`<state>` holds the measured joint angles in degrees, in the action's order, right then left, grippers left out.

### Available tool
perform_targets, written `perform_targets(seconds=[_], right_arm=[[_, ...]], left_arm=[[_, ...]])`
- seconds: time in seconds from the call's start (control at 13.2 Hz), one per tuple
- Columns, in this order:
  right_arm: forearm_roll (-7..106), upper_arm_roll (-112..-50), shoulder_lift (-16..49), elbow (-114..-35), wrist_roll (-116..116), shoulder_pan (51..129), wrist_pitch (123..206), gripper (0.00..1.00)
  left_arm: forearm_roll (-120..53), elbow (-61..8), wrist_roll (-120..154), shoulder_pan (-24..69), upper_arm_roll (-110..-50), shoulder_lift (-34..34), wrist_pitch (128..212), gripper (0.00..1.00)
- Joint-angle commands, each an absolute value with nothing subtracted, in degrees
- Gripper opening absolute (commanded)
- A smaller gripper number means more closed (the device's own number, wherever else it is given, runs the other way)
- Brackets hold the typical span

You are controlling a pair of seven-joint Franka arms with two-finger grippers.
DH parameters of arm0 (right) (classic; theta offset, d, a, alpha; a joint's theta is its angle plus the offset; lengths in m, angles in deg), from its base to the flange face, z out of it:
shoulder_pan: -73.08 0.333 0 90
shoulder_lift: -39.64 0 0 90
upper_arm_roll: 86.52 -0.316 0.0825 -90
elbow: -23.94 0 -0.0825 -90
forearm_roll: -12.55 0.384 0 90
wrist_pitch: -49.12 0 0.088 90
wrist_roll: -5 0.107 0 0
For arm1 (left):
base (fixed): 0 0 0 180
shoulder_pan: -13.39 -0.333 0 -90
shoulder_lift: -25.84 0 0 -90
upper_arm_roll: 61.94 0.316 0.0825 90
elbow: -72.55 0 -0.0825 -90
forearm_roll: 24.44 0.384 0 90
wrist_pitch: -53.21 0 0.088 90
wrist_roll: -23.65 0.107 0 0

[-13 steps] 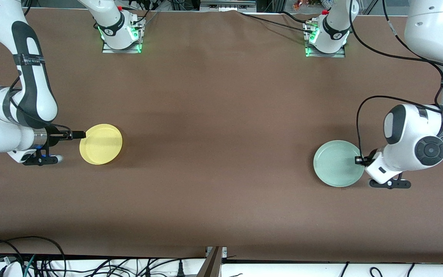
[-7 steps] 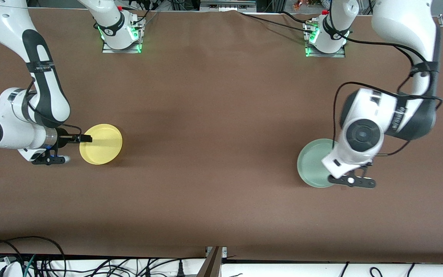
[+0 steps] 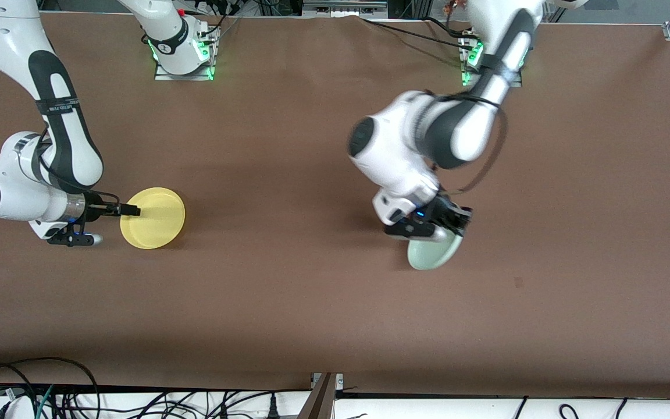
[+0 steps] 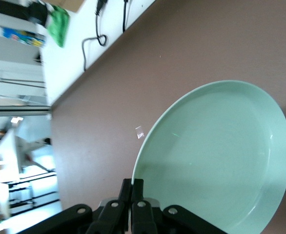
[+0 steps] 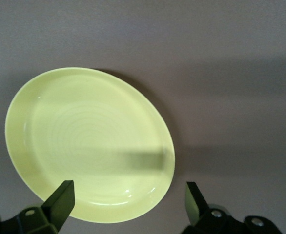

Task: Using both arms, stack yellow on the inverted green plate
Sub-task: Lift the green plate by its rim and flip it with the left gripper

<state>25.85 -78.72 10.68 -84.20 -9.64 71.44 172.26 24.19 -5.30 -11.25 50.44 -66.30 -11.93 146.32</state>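
The yellow plate [image 3: 154, 220] lies flat, rim up, on the brown table toward the right arm's end; it also shows in the right wrist view [image 5: 89, 141]. My right gripper [image 3: 132, 210] is open and low at the plate's rim, its fingers [image 5: 61, 199] spread wide with the rim's edge between them [image 5: 127, 197]. My left gripper [image 3: 455, 228] is shut on the rim of the pale green plate [image 3: 431, 255] and holds it tilted in the air over the table's middle. The left wrist view shows the fingers [image 4: 132, 187] pinching the rim, and the plate's hollow side [image 4: 216, 161].
The two arm bases [image 3: 182, 55] [image 3: 491, 64] stand along the table's edge farthest from the front camera. Cables [image 3: 32, 390] lie along the white ledge nearest that camera. Bare brown tabletop [image 3: 288, 233] lies between the two plates.
My left arm has lifted the green plate from near its end of the table, swung it toward the middle and tilted it. My right gripper has edged slightly onto the yellow plate's rim.
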Motion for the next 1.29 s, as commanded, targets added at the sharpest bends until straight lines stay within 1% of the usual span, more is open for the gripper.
perform_targets(seconds=[0.0,0.15,0.3,0.53,0.61,0.68,0.84,1.06,1.14,1.22], right_arm=[[32.3,-79.1,8.3,-84.6,-16.9,68.8,173.6,1.00],[33.4,-79.1,7.8,-84.6,-18.5,68.4,173.6,1.00],[33.4,-79.0,7.7,-84.6,-18.5,68.5,173.6,1.00],[34.4,-79.0,6.7,-84.5,-20.8,68.0,173.7,1.00],[35.6,-79.0,6.6,-84.5,-22.1,67.8,173.7,1.00],[35.7,-79.1,6.6,-84.5,-22.7,67.8,173.7,1.00],[35.7,-79.0,6.6,-84.3,-22.8,67.8,173.4,1.00],[35.7,-79.0,6.6,-84.2,-23.1,67.8,173.4,0.98],[35.7,-78.9,6.6,-84.2,-24.1,67.5,173.5,0.95],[35.7,-79.0,6.6,-84.2,-24.5,66.9,173.5,0.86]], left_arm=[[32.2,-1.7,-19.1,60.8,-64.7,-18.2,138.8,0.00],[34.3,2.0,-20.9,66.5,-64.2,-22.0,134.2,0.00],[36.2,3.7,-21.1,71.5,-62.2,-24.1,132.8,0.00],[38.0,3.9,-21.1,82.3,-54.7,-28.1,132.8,0.00],[38.0,4.3,-21.3,84.5,-54.1,-30.0,132.9,0.00],[38.0,5.2,-22.0,86.1,-53.0,-31.2,132.8,0.00],[38.1,7.2,-21.7,86.9,-52.6,-32.6,133.2,0.00],[40.8,7.2,-21.7,88.7,-52.7,-33.6,134.1,0.00],[40.9,7.2,-21.7,89.9,-52.7,-34.5,134.0,0.00],[40.9,7.2,-22.0,90.5,-52.7,-35.2,133.8,0.00]])
